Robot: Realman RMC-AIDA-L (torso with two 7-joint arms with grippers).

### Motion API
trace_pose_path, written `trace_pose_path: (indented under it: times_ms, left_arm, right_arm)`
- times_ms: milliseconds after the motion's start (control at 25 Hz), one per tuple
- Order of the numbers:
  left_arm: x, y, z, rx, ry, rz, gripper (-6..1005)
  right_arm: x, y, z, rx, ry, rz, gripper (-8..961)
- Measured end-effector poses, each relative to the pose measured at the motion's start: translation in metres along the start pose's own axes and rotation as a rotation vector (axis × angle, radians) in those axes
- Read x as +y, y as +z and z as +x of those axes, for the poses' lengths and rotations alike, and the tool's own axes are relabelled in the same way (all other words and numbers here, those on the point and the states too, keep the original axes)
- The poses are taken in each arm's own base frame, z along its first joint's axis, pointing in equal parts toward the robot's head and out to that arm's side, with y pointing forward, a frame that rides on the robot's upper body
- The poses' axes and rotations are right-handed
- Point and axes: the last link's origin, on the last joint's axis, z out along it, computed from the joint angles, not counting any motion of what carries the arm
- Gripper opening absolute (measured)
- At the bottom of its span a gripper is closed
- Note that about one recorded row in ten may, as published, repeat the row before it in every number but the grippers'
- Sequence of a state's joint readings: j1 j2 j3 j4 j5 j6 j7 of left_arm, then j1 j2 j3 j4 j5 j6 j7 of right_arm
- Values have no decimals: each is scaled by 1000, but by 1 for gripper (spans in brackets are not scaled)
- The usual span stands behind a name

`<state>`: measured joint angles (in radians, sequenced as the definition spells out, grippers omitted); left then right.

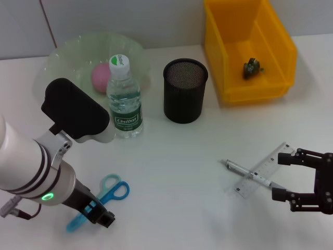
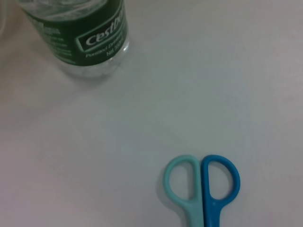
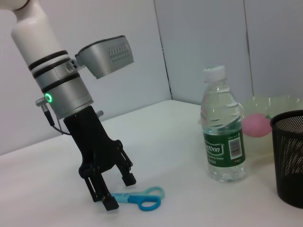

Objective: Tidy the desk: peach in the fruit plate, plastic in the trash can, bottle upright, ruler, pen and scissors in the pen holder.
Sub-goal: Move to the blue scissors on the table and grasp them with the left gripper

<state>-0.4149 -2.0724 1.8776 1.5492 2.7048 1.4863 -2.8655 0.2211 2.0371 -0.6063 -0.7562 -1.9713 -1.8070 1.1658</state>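
Observation:
The blue scissors lie flat near the front left, handles also in the left wrist view. My left gripper is open and low over their blades, one finger on each side. The bottle stands upright beside the green fruit plate, which holds the pink peach. The black mesh pen holder stands mid-table. A silver pen lies across the clear ruler at the front right. My right gripper is open beside their near ends. Dark crumpled plastic sits in the yellow trash can.
The bottle and pen holder stand close together behind the scissors. The trash can fills the back right corner. A wall runs along the table's far edge.

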Motion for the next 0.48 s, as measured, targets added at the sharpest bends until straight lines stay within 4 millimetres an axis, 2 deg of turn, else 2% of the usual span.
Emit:
trace_pose_path:
  times_ms: [480]
  left_arm:
    - [1,0,0,-8,3,-4,763]
  right_arm:
    - [1,0,1,0,2,-4,849]
